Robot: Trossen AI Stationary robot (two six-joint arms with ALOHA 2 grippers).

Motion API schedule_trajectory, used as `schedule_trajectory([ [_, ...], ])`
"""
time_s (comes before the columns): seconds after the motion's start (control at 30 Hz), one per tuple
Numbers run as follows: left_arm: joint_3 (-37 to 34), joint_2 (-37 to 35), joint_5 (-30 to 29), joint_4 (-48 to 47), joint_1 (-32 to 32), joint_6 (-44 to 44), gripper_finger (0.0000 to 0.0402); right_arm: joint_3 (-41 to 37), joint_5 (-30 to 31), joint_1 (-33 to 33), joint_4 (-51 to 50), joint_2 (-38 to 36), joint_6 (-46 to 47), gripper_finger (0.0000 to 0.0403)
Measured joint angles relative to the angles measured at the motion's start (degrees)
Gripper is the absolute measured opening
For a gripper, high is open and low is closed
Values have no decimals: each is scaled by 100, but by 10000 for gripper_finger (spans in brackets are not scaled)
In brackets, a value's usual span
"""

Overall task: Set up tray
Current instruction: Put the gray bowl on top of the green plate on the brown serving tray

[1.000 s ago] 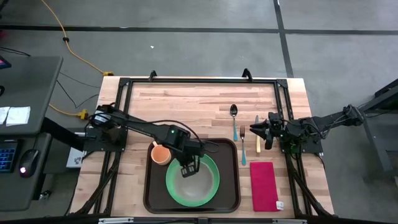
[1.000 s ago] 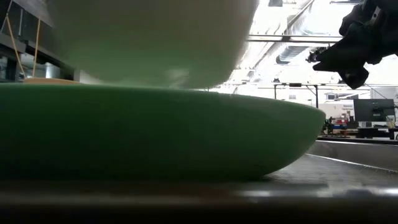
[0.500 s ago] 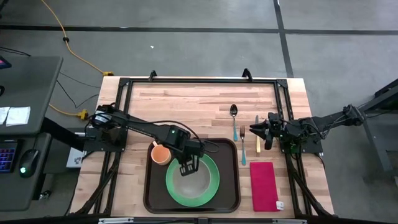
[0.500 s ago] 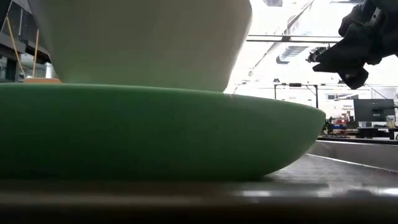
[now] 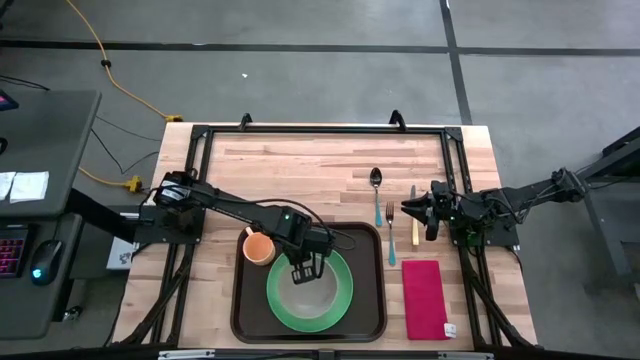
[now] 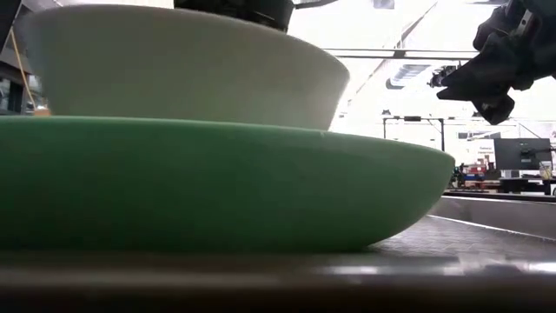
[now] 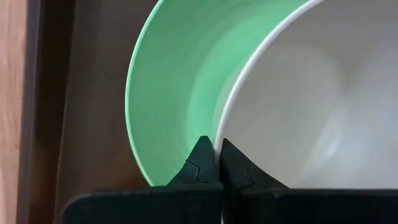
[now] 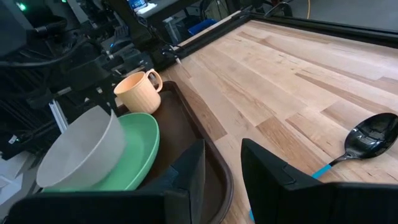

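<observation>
The dark brown tray (image 5: 371, 300) lies at the table's near middle. On it rests a green plate (image 5: 343, 300), and a pale bowl (image 5: 311, 296) sits in the plate (image 6: 217, 183). My left gripper (image 5: 303, 268) is over the bowl's far rim, shut on it. A peach cup (image 5: 258, 247) stands in the tray's far left corner. My right gripper (image 5: 414, 211) waits open to the right of the tray, over the cutlery. My left gripper (image 7: 213, 144) pinches the bowl's rim (image 7: 221, 132) on its far side, one finger (image 7: 201, 163) outside the wall and one finger (image 7: 235, 164) inside. The fingers come from above, pointing down. The bowl (image 6: 182, 69) sits with its base down in the green plate.
To the right of the tray lie a spoon (image 5: 376, 181), a fork (image 5: 390, 236) and a knife (image 5: 413, 227), with a red napkin (image 5: 424, 298) nearer. A black frame (image 5: 320, 130) rims the table. Bare wood spreads across the far half.
My left gripper has gone down with the bowl and shifted a little toward the table's right. The bowl, hanging above the green plate a second ago, has sunk until its base sits in the plate.
</observation>
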Motion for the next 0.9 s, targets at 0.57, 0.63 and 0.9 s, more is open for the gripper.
schedule_trajectory([
  [0.57, 4, -8, -154, 123, -1, -3, 16, 0, -69, 0, -13, -7, 2, 83],
  [0.63, 4, -8, -138, 123, 0, -3, 16, 0, -69, 0, -15, -7, 2, 83],
  [0.9, -43, -12, 25, 176, -1, -6, 16, 0, -69, 0, -15, -7, 2, 83],
])
